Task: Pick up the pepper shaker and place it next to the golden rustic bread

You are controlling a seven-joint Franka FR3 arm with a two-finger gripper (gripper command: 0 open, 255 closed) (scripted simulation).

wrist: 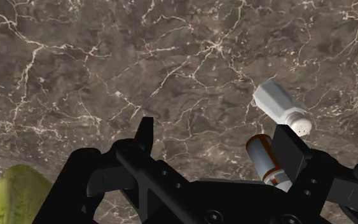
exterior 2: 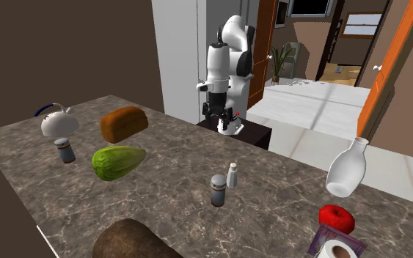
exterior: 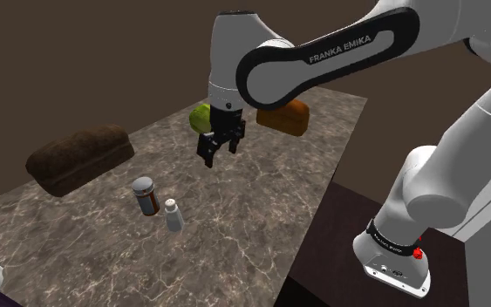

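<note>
shoulder view has the tool (exterior: 220,153) hanging above the dark veined desk (exterior: 252,218), jaws apart and empty. the white pepper shaker (exterior: 174,214) stands upright just beside a brown-banded jar (exterior: 146,195), well apart from the golden bread (exterior: 284,116).

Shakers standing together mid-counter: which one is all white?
The slim white shaker, which tapers towards its top. The dark shaker beside it is wider, with a grey cap and a reddish body.
</note>
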